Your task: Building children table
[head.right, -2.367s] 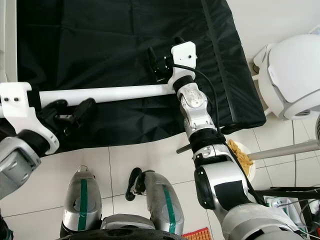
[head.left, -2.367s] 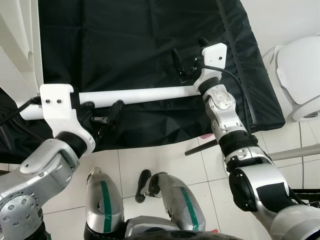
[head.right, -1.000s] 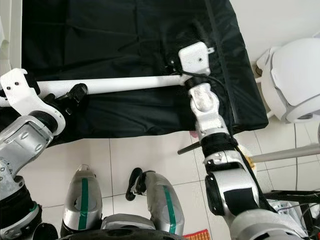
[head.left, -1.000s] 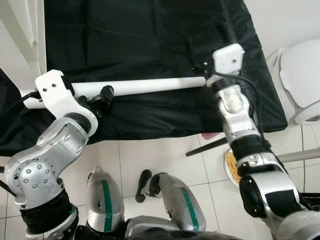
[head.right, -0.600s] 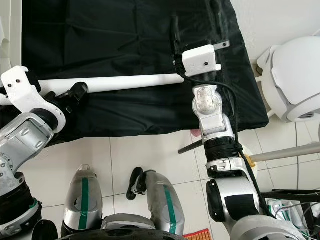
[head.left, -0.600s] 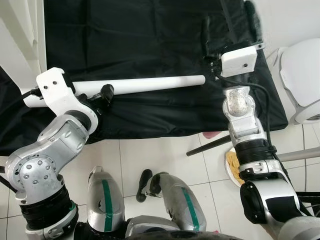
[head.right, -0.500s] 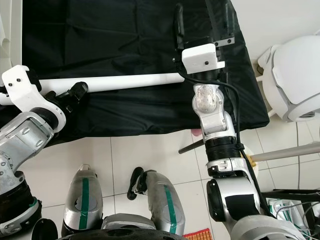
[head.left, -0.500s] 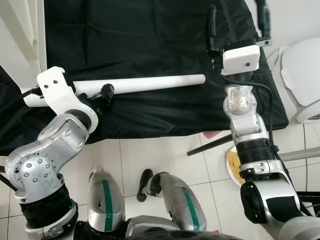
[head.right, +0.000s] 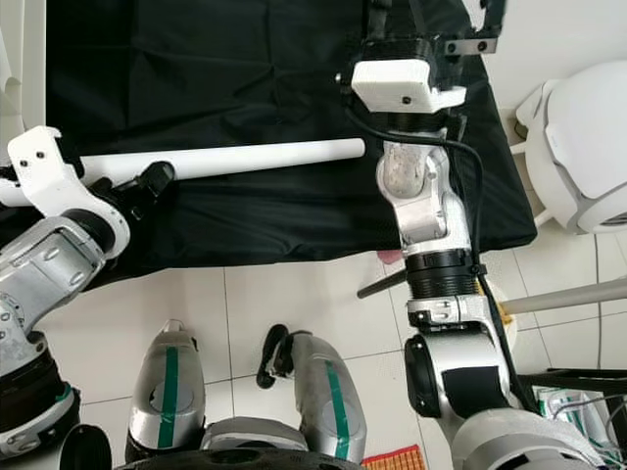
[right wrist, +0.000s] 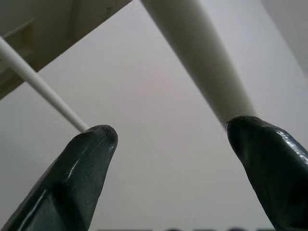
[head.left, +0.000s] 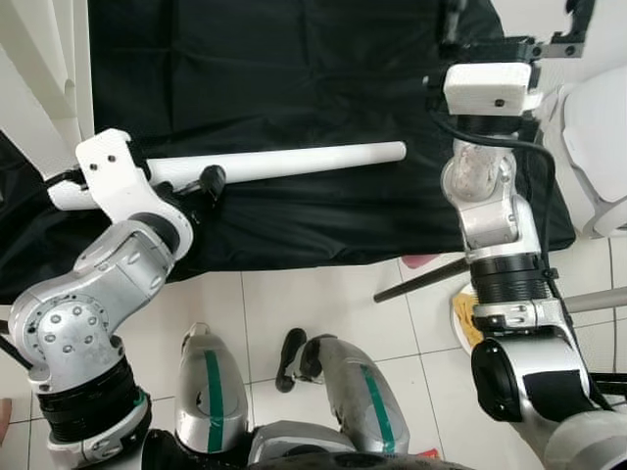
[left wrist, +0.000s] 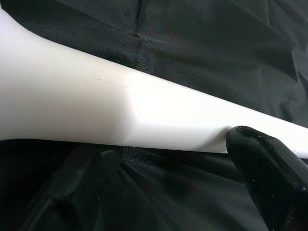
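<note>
I have the white table leg [head.left: 279,164] lying crosswise on the black cloth [head.left: 294,69], near the cloth's front edge, one end free toward the right edge and the other end beside my open left gripper [head.left: 191,191]. The left gripper is open at the leg near its left end; in the left wrist view a black fingertip [left wrist: 269,163] presses against the leg's white side, with the dark cloth behind. I judge the leg lies ready on the cloth so its free end can be offered to whatever part it joins.

My right gripper [head.right: 431,20] is raised at the cloth's far right corner, well apart from the leg's free end, with nothing between its fingers. In the right wrist view its two black fingers [right wrist: 82,173] stand spread wide, pointing at pale wall and white bars. I read that as a hand let go and lifted clear, ready to reach for the next piece.

Beyond the cloth's right edge stands a white rounded appliance [head.right: 578,147]; a dark rod [head.left: 421,281] and a dish of food [head.left: 462,318] lie on the tiled floor [head.left: 323,308] by my right arm.
</note>
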Motion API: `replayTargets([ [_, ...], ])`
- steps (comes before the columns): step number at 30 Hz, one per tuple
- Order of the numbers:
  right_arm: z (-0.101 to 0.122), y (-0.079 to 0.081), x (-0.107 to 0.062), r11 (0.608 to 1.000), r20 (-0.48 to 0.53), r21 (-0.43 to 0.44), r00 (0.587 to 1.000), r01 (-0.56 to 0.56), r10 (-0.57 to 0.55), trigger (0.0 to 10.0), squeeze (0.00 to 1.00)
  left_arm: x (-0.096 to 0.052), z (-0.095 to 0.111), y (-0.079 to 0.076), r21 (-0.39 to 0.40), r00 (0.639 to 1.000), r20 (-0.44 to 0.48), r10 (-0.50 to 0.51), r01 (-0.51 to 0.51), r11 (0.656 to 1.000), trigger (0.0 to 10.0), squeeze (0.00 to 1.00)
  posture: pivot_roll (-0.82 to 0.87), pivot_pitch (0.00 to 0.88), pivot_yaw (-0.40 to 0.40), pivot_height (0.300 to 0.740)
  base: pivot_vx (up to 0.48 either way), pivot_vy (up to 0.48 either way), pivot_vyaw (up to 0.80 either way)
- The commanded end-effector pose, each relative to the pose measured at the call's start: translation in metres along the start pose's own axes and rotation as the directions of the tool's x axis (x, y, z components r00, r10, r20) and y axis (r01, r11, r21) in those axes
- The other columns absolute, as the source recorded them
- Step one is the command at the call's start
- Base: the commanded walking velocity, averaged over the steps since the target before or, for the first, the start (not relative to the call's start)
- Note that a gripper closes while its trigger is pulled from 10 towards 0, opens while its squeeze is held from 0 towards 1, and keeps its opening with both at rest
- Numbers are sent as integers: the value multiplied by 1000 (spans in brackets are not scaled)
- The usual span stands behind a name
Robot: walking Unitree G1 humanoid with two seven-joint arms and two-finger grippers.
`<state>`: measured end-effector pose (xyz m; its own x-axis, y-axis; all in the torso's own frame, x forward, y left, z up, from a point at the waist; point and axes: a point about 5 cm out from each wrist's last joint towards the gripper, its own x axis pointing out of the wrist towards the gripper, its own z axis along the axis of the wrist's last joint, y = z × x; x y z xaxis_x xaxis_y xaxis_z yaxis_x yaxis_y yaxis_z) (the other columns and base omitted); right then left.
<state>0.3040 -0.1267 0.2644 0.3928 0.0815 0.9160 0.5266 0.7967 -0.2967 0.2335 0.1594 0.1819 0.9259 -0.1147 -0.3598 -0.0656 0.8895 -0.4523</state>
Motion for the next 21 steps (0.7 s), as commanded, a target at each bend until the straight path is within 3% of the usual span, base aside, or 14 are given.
replayTargets([
  [1, 1, -7, 8, 998, 40, -49, 998, 51, -49, 10000, 0, 3, 0, 1, 14, 1000, -16, 13, -13, 1000, 10000, 0, 283, 130, -122, 740, 0, 0, 0],
  [21, 4, -19, 39, 963, 176, -184, 971, 196, -164, 10000, 0, 2, 0, 2, 18, 1000, -20, 16, -15, 1000, 10000, 0, 293, 128, -126, 740, 0, 0, 0],
])
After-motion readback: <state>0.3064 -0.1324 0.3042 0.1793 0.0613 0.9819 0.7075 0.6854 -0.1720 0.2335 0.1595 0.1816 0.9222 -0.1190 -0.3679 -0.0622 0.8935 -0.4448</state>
